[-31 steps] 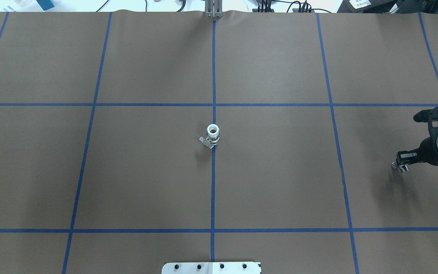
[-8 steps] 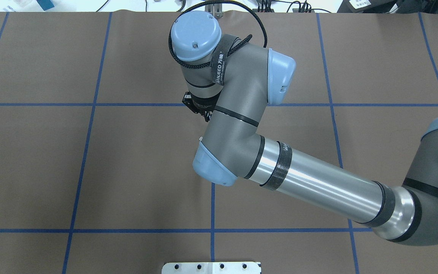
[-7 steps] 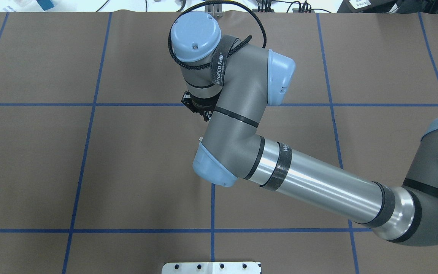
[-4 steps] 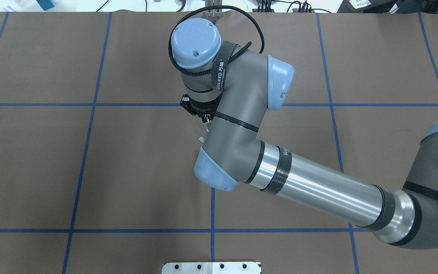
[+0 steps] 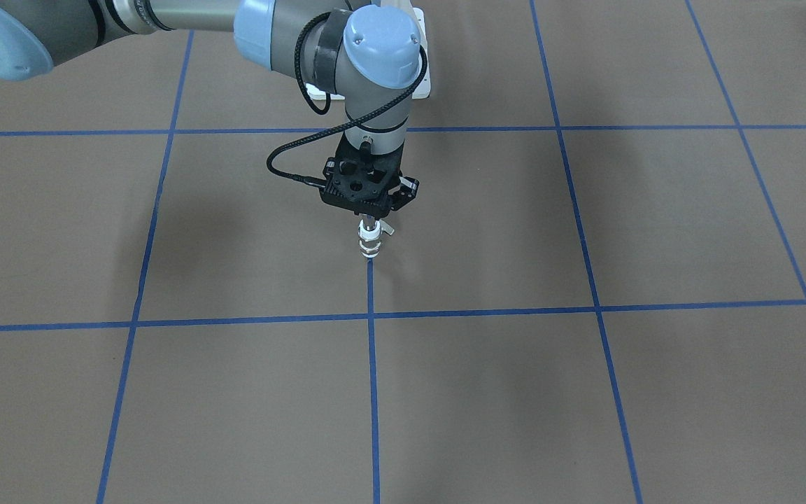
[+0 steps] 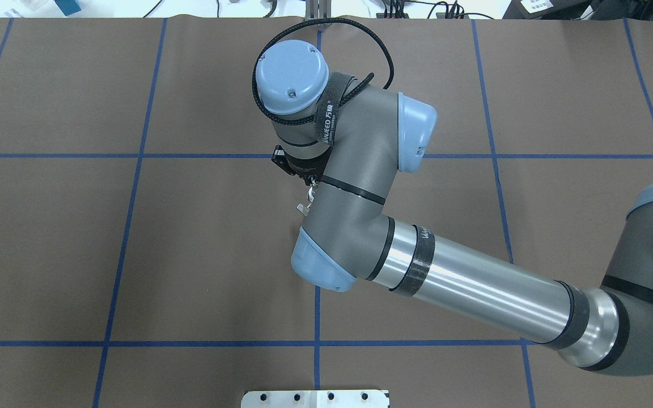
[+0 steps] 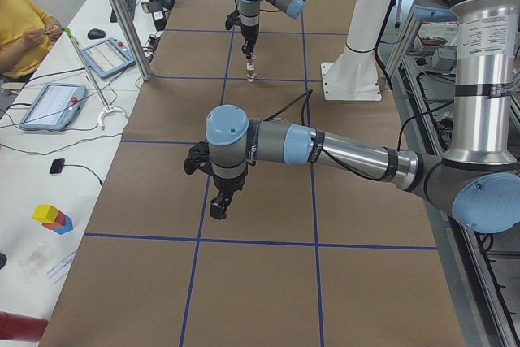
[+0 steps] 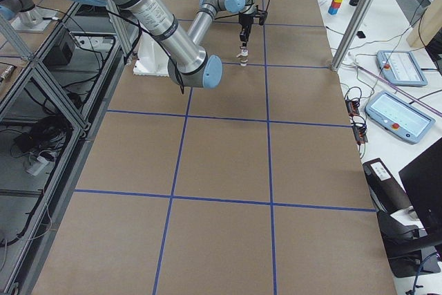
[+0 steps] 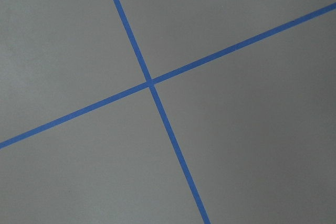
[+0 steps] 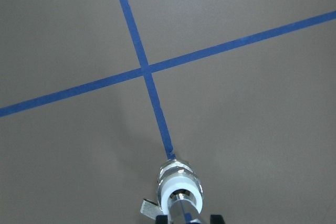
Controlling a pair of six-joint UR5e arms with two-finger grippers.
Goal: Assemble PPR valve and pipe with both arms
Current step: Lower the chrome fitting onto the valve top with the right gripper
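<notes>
Your bench (image 5: 585, 392) has the right arm (image 6: 474, 283) stretched out over its middle. The left arm (image 7: 341, 152) hangs well apart from it, and I can't tell if the left end effector (image 7: 218, 209) is open. The right end effector (image 5: 370, 213) points straight down and looks pinched on the pipe (image 10: 182, 208). Directly below it the PPR valve (image 10: 178, 183) stands upright on the bench, with the pipe's lower end in its open top. I'd call this the insertion step. Next you'd want a plumb push down, maybe with the left steadying the valve.
</notes>
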